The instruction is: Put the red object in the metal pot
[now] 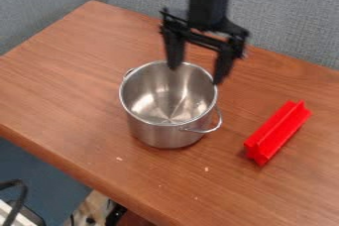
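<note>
The red object (277,131) lies flat on the wooden table (66,71) at the right, a bright red ridged block pointing diagonally. The metal pot (169,103) stands upright and empty near the table's middle, its thin wire handle at the front right rim. My gripper (200,56) hangs pointing down over the pot's far rim, to the left of and behind the red object, well apart from it. Its two black fingers are spread wide with nothing between them.
The table's near edge runs diagonally from the left down to the bottom right. A grey wall stands behind the table. Floor clutter shows below the table's front edge.
</note>
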Controlling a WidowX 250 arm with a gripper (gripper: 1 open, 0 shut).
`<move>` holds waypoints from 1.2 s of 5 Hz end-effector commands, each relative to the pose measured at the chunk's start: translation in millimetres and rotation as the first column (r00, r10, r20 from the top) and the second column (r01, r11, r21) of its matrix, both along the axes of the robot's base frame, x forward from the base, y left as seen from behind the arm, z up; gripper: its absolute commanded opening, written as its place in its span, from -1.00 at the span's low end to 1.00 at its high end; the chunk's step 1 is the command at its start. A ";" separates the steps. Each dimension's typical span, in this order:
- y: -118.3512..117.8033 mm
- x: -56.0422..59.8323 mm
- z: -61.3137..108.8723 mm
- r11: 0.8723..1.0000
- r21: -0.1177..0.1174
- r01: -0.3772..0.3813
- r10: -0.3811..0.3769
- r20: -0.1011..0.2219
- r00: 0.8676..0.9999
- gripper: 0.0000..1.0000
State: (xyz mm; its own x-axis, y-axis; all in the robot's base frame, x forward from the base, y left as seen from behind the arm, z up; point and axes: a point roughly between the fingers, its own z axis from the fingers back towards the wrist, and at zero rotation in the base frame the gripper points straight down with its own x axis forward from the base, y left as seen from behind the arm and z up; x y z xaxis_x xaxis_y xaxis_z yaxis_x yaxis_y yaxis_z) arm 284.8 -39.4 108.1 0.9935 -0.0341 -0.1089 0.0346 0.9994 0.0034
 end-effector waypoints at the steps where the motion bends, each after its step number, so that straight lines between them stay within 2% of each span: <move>1: -32.1 1.3 8.6 1.000 -0.002 -0.002 0.002 0.034 0.999 1.00; 3: -80.9 2.2 7.9 0.999 -0.002 -0.052 0.052 0.071 0.996 1.00; 5: -102.0 3.4 1.1 1.000 0.007 0.023 -0.024 0.119 0.993 1.00; 6: -112.0 6.0 -6.1 0.995 0.010 0.100 -0.101 0.131 0.986 1.00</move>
